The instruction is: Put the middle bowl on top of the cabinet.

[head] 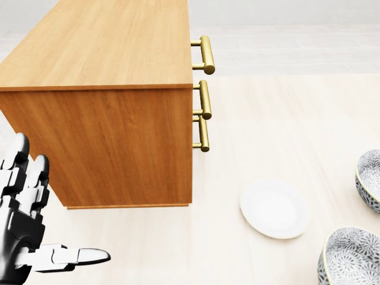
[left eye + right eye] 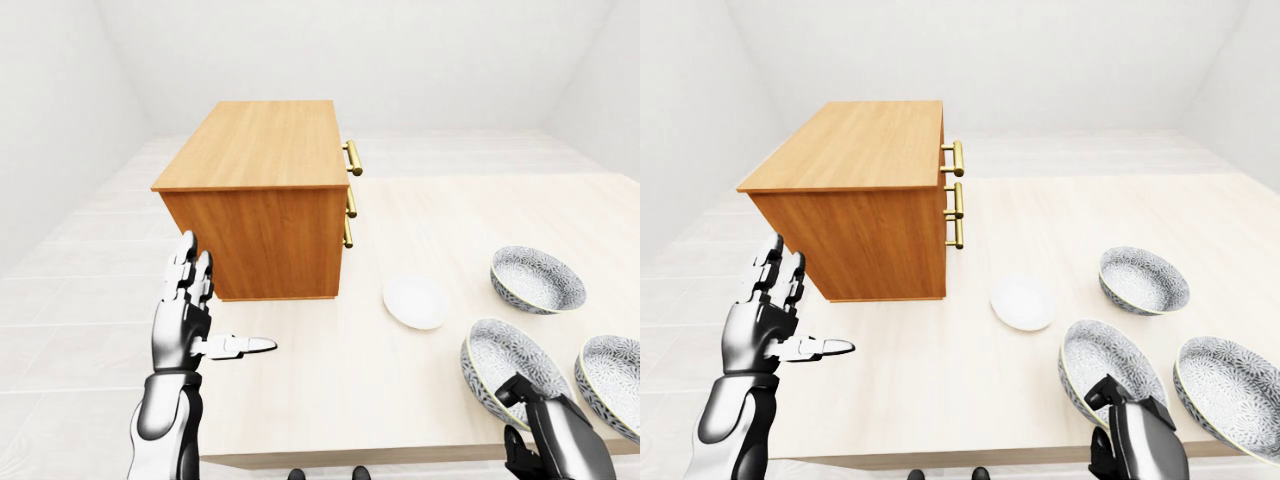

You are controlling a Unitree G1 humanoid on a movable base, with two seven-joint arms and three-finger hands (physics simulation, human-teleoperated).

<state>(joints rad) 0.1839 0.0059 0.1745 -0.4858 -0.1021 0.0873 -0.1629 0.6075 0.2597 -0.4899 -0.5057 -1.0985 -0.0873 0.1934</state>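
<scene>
Three grey patterned bowls sit on the pale table (image 2: 450, 215) at the right of the left-eye view: one higher up (image 2: 537, 279), one lower left (image 2: 503, 358) and one at the right edge (image 2: 612, 372). My right hand (image 2: 550, 430) rises from the bottom edge, with a dark finger at the lower-left bowl's near rim; its grip is hidden. The wooden cabinet (image 2: 258, 145) stands at the upper left with nothing on its flat top. Held up in front of the cabinet's left part, my left hand (image 2: 215, 310) is open, fingers up and thumb pointing right, holding nothing.
A small white plate (image 2: 415, 301) lies between the cabinet and the bowls. Brass handles (image 2: 352, 158) stick out from the cabinet's right face. The table's near edge runs along the bottom of the eye views, with white floor to the left.
</scene>
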